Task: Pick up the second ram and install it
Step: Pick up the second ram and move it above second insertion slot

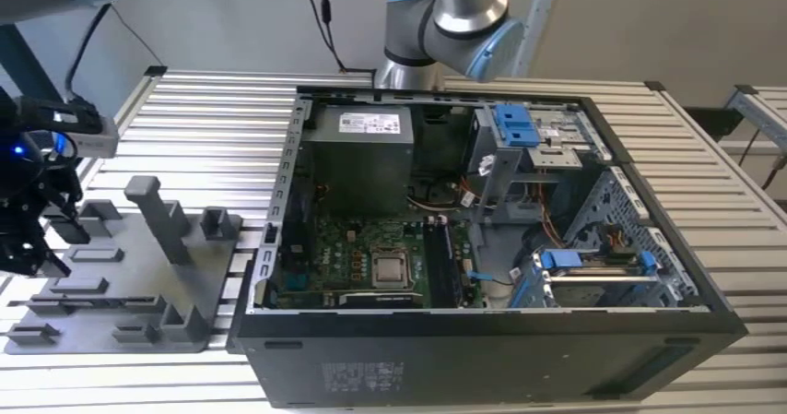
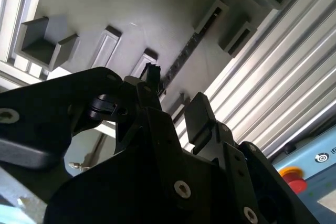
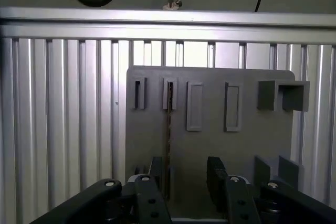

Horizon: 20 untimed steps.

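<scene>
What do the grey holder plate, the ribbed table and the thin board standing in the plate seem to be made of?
Holder plate: matte grey plastic, probably, with an even dull surface. Table: bare metal, likely aluminium, its ribs shining bright. Second ram: dark circuit board, seen edge-on; finish hard to tell.

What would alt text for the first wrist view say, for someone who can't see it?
A black two-fingered pincer, open, hangs over a thin dark memory board standing on edge in a flat grey plastic holder tray, which lies on a ribbed silver metal table.
</scene>
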Motion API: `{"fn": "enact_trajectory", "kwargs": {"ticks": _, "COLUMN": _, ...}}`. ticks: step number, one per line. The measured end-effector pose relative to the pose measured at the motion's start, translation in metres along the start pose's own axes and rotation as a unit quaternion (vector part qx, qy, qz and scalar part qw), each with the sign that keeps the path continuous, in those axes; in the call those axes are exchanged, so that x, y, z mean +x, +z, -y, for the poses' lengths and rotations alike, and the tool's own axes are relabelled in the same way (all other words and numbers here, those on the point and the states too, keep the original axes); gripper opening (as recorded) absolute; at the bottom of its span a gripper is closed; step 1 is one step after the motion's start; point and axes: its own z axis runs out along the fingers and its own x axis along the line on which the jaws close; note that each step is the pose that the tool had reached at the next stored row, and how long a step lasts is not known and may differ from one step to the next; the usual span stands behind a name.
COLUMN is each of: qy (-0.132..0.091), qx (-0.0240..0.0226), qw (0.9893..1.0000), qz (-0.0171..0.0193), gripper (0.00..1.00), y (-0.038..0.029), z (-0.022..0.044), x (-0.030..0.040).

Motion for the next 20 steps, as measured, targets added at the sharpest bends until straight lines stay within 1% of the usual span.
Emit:
{"fn": "enact_trajectory", "kwargs": {"ticks": 4, "qy": 0.0, "qx": -0.0016, "qw": 1.0, "qz": -0.0001, "gripper": 0.48, "y": 0.0066, "z": 0.0002, "x": 0.0002}}
{"fn": "enact_trajectory", "kwargs": {"ticks": 13, "qy": 0.0, "qx": -0.0016, "qw": 1.0, "qz": 0.0, "gripper": 0.48, "y": 0.023, "z": 0.0005, "x": 0.0011}}
{"fn": "enact_trajectory", "kwargs": {"ticks": 20, "qy": 0.0, "qx": -0.0016, "qw": 1.0, "qz": 0.0, "gripper": 0.48, "y": 0.0343, "z": 0.0007, "x": 0.0035}}
